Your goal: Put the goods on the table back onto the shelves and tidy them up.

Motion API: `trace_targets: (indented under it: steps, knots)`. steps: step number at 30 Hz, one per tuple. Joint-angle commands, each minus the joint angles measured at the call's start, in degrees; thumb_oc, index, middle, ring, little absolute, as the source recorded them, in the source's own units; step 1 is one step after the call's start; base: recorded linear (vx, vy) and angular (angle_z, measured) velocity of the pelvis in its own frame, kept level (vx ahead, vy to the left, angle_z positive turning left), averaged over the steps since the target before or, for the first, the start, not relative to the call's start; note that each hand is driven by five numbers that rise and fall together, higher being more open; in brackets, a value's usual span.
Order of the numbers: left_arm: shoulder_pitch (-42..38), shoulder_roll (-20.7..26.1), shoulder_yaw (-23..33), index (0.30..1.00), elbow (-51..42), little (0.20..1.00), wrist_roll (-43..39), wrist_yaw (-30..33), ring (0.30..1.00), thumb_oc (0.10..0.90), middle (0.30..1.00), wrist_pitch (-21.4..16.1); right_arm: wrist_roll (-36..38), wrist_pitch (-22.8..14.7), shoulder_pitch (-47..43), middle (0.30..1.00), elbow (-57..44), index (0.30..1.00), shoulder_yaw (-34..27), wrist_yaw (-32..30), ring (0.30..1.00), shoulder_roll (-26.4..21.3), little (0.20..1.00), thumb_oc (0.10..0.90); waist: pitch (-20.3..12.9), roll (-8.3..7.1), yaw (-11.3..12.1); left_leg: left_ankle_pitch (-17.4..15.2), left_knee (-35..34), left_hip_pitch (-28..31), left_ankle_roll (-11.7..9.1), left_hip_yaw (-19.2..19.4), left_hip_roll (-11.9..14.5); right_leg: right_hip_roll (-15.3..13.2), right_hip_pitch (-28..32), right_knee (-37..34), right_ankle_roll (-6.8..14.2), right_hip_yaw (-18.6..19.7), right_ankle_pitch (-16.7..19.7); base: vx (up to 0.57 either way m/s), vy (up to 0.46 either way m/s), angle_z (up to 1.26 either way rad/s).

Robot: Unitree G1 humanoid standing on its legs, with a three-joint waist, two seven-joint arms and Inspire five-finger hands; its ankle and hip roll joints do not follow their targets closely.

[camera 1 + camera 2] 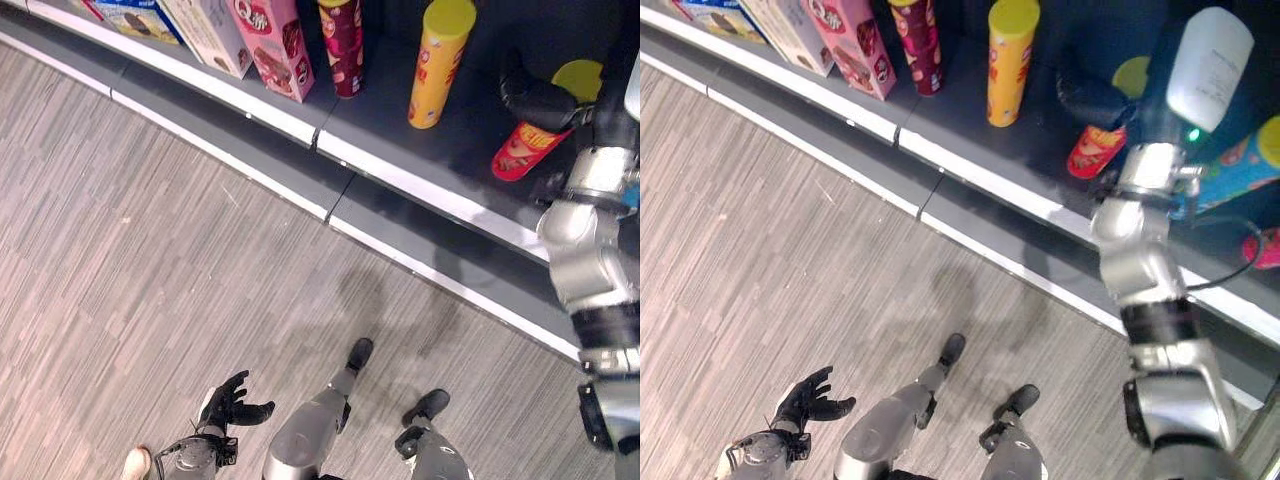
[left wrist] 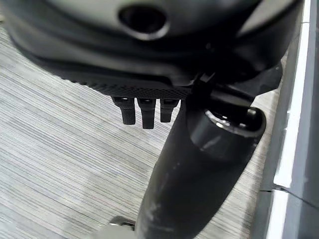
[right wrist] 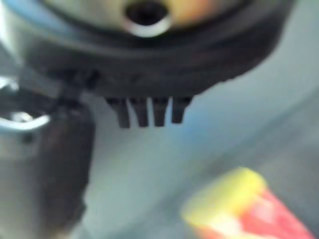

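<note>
A red snack can with a yellow lid (image 1: 525,150) stands upright on the dark low shelf (image 1: 470,130), at the right. My right hand (image 1: 535,100) hovers just over its upper part. In the right wrist view its fingers (image 3: 149,110) stand straight and apart from the can (image 3: 249,209), and nothing sits between them and the thumb. My left hand (image 1: 232,402) hangs low over the wooden floor, far from the shelf. Its fingers (image 2: 144,112) are relaxed and hold nothing.
Along the shelf stand a yellow can (image 1: 438,65), a dark red can (image 1: 342,45), a pink box (image 1: 275,40), a pale box (image 1: 210,30) and a blue box (image 1: 130,15). A blue can (image 1: 1240,165) stands at the far right. The white shelf edge (image 1: 400,185) runs diagonally above the floor.
</note>
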Motion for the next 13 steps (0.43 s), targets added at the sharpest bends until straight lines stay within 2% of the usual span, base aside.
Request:
trace_targets:
  steps: [1, 3, 4, 5, 6, 7, 8, 10, 11, 12, 13]
  knots:
    - [5.32, 3.27, 4.83, 0.9, 4.51, 0.9, 2.79, -1.07, 0.9, 0.8, 0.9, 1.04, 26.76, -14.64, 8.65, 0.9, -6.12, 0.9, -1.65, 17.62, 0.9, 3.59, 0.9, 0.8, -9.13, -7.03, -1.01, -6.28, -1.96, 4.95, -1.57, 8.67, 7.33, -2.03, -2.64, 1.69, 2.82, 6.43, 3.3, 0.08, -0.033, -0.85]
    - [6.02, 3.32, 5.79, 0.9, 5.29, 0.9, 2.85, -1.83, 0.9, 0.8, 0.9, 1.41, 29.3, -15.72, 11.62, 0.9, -7.16, 0.9, -3.29, 17.98, 0.9, 4.85, 0.9, 0.8, -10.15, -7.8, -1.32, -6.5, -2.03, 5.72, -1.43, 9.5, 7.41, -1.62, -1.97, 0.81, 2.79, 6.89, 3.6, 0.11, -0.029, -0.82]
    - [6.84, 3.94, 7.73, 0.9, 6.03, 0.9, 3.59, -3.5, 0.9, 0.8, 0.9, 1.3, 42.4, -16.85, 16.37, 0.9, -7.45, 0.9, -1.37, 29.28, 0.9, 6.28, 0.9, 0.8, -11.57, -9.13, -2.03, -7.05, -1.96, 7.14, -1.58, 11.16, 7.88, -0.81, -0.92, -0.32, 2.6, 7.95, 3.72, 0.11, -0.022, -0.7]
    - [6.84, 4.14, 8.81, 0.9, 6.69, 0.9, 3.81, -4.38, 0.9, 0.8, 0.9, 1.61, 45.92, -16.36, 18.76, 0.9, -7.35, 0.9, -1.16, 31.99, 0.9, 6.63, 0.9, 0.8, -12.38, -9.64, -2.62, -7.3, -1.99, 7.74, -1.64, 11.85, 8.08, -0.53, -0.52, -0.8, 2.57, 8.33, 3.74, 0.1, -0.009, -0.78]
    - [7.11, 4.46, 10.41, 0.9, 7.87, 0.9, 4.64, -5.97, 0.9, 0.8, 0.9, 1.6, 55.94, -14.38, 24.48, 0.9, -6.78, 0.9, 0.45, 40.11, 0.9, 7.84, 0.9, 0.8, -14.12, -10.61, -3.22, -7.86, -2.04, 9.18, -1.89, 13.49, 8.51, 0.15, 0.45, -1.73, 2.47, 9.1, 3.65, 0.06, 0.001, -0.93]
    - [7.21, 4.49, 10.37, 0.9, 7.86, 0.9, 4.64, -5.99, 0.9, 0.8, 0.9, 1.58, 56.06, -14.37, 24.64, 0.9, -6.82, 0.9, 0.4, 40.23, 0.9, 7.83, 0.9, 0.8, -14.26, -10.63, -3.14, -7.87, -2.06, 9.16, -1.9, 13.55, 8.52, 0.18, 0.41, -1.81, 2.47, 9.16, 3.68, 0.08, 0.014, -0.71]
    - [7.02, 4.47, 12.27, 0.9, 9.71, 0.9, 5.42, -6.49, 0.9, 0.8, 0.9, 1.34, 56.88, -12.71, 30.58, 0.9, -6.98, 0.9, 0.4, 43.12, 0.9, 8.51, 0.9, 0.8, -15.83, -11.33, -4.26, -8.42, -2.15, 10.59, -2.0, 14.94, 8.84, 0.57, 1.16, -2.2, 2.37, 9.85, 3.49, 0.07, 0.014, -0.51]
    - [6.05, 4.93, 14.45, 0.9, 13.46, 0.9, 6.59, -7.09, 0.9, 0.8, 0.9, 1.09, 59.97, -10.24, 35.3, 0.9, -4.02, 0.9, 2.41, 47.9, 0.9, 9.64, 0.9, 0.8, -17.54, -12.03, -5.05, -8.82, -2.28, 12.04, -2.25, 16.25, 9.19, 1.19, 1.99, -2.51, 2.19, 10.81, 3.18, 0.09, 0.012, -0.35]
    - [5.83, 5.32, 15.65, 0.9, 14.43, 0.9, 6.97, -7.76, 0.9, 0.8, 0.9, 0.89, 61.13, -7.98, 38.71, 0.9, -1.72, 0.9, 3.83, 50.89, 0.9, 9.61, 0.9, 0.8, -18.76, -12.44, -5.49, -9.17, -2.43, 13.16, -2.43, 17.45, 9.41, 1.48, 2.57, -2.82, 2.07, 11.49, 2.98, 0.09, 0.004, -0.38]
    - [5.17, 5.77, 16.4, 0.9, 16.39, 0.9, 7.61, -8.39, 0.9, 0.8, 0.9, 0.52, 59.22, -6.66, 40.96, 0.9, 3.21, 0.9, 6.42, 52.83, 0.9, 9.62, 0.9, 0.8, -19.87, -12.81, -6.14, -9.43, -2.42, 14.08, -2.63, 18.3, 9.68, 1.77, 2.94, -2.9, 1.93, 12.32, 2.68, 0.06, 0.001, -0.3]
    - [4.83, 5.8, 16.62, 0.9, 16.62, 0.9, 7.55, -8.67, 0.9, 0.8, 0.9, 0.47, 59.03, -5.94, 42.02, 0.9, 6.58, 0.9, 6.97, 52.63, 0.9, 10.79, 0.9, 0.8, -20.25, -12.85, -6.38, -9.53, -2.48, 14.51, -2.73, 18.79, 9.78, 1.95, 3.15, -3.03, 1.84, 12.71, 2.56, 0.04, -0.006, -0.24]
